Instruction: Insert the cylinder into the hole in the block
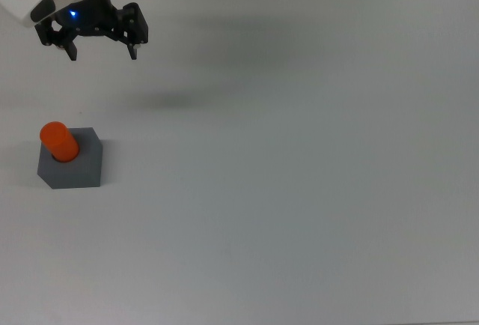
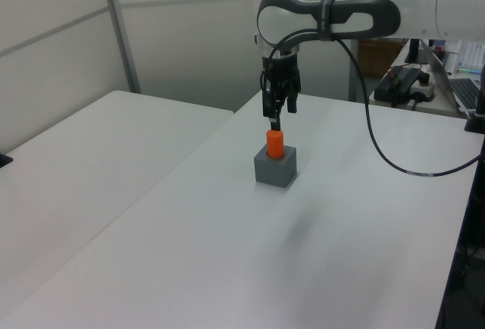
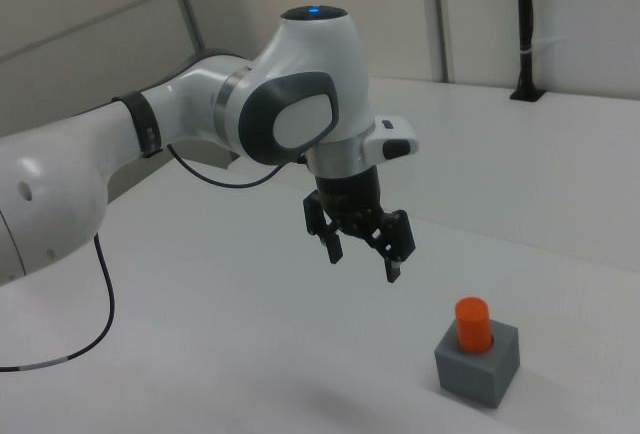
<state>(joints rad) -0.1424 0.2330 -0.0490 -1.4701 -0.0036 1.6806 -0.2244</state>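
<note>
judging from my screens, the job looked done: the cylinder (image 1: 58, 141) stood upright in the block (image 1: 71, 162), seated in its hole, at about 9 o'clock on the table (image 1: 299, 190) in the top view. i had the gripper (image 1: 102, 49) hanging well apart from it toward 11 o'clock, fingers spread and empty. nothing looked left except parking the arm.

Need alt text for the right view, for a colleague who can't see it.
An orange cylinder stands upright in the top of a grey block on a white table. The robot's open, empty pincer hangs above the table, near the right view's middle.
</note>
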